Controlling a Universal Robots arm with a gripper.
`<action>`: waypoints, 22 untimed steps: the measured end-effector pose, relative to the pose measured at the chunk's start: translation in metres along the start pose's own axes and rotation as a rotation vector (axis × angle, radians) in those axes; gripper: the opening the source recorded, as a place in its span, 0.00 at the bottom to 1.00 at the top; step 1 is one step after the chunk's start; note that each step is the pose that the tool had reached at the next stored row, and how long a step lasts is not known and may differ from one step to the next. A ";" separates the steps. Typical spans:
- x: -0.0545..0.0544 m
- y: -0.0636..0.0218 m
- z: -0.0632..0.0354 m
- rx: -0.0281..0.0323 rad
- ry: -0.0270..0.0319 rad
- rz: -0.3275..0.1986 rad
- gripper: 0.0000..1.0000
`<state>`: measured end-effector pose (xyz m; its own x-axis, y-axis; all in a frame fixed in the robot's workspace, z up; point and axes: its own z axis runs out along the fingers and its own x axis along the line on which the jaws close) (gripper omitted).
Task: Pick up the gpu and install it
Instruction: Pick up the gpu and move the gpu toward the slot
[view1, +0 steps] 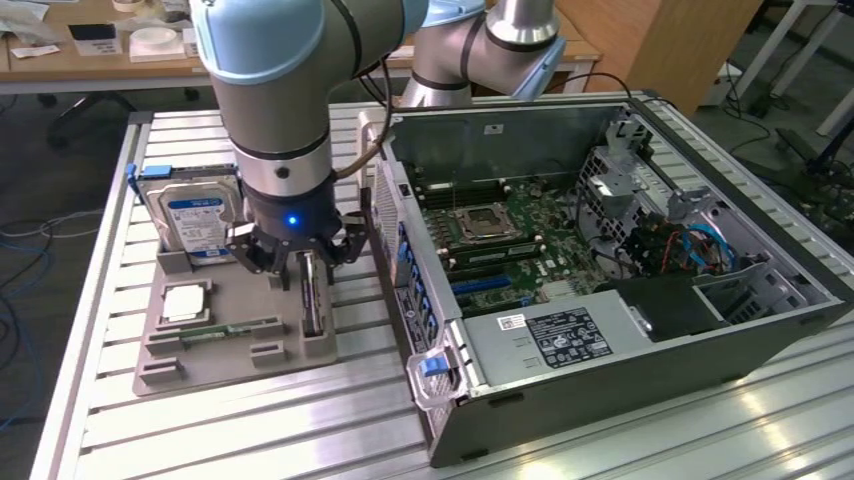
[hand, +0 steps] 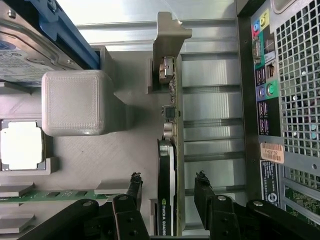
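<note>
I am hanging straight down over the matte grey holder tray (view1: 247, 305), my claw (view1: 310, 268) standing wide open and gripping nothing, one black finger (hand: 131, 192) on each side of the gpu (hand: 166, 195). This thin green board with a glossy black shroud is standing on edge in the tray. In the exterior view it is sitting at nine o'clock from the steel computer case (view1: 601, 340).

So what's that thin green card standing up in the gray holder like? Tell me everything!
The gpu is a flat card standing on its long edge, held upright in the gray holder. It has a green circuit board, a black cooler lettered NVIDIA, and a silver metal bracket at one end. The open claw sits over it, one finger on each side, with a gap between each finger and the card.
</note>
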<state>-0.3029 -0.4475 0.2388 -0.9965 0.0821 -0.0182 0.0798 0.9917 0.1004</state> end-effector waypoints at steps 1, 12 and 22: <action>0.000 0.0006 0.0008 0.0000 -0.0001 0.000 0.55; 0.000 0.0043 0.0047 -0.0002 -0.0002 0.000 0.55; 0.001 0.0039 0.0079 -0.0001 -0.0001 0.000 0.55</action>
<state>-0.3029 -0.4428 0.2314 -0.9964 0.0824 -0.0183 0.0801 0.9917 0.1004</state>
